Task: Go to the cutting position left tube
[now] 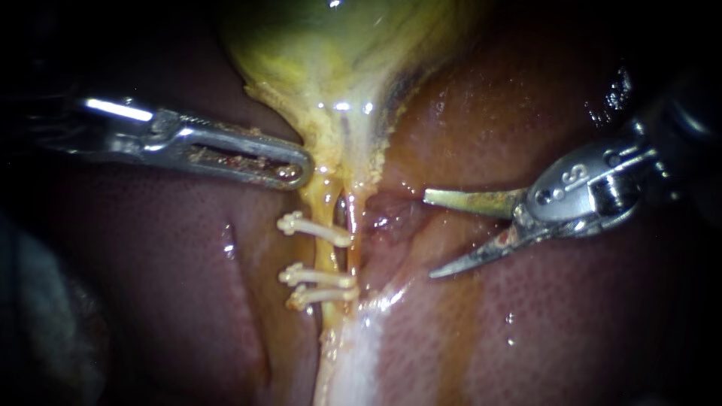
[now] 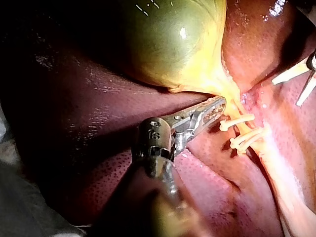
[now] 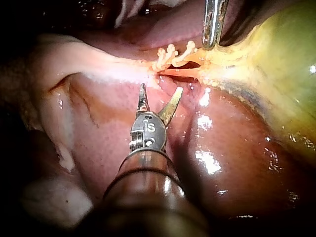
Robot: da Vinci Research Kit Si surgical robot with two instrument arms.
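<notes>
Nearest you, your right instrument (image 1: 429,235) has its two blades spread in a wide V with nothing between them, and they point across the liver (image 1: 587,323) toward the tubes. I judge that you hold them apart so the tube can slip straight into the gap once you arrive. The blade tips are well apart from the target, with wet liver and the thin right tube (image 1: 353,225) lying between. Just beyond that strand runs the left tube (image 1: 329,259), a yellow cord crossed by three pale clips (image 1: 316,277). One clip sits nearer the gallbladder and two sit close together farther from it. The bare stretch between the single clip and the pair looks like the place to cut, and it lies ahead of your blades at about their level. Farther on, your left instrument (image 1: 301,171) has its jaws closed on the edge of the gallbladder (image 1: 338,45) at its neck. That pull likely keeps both tubes taut and straight so they stand clear of the liver.
</notes>
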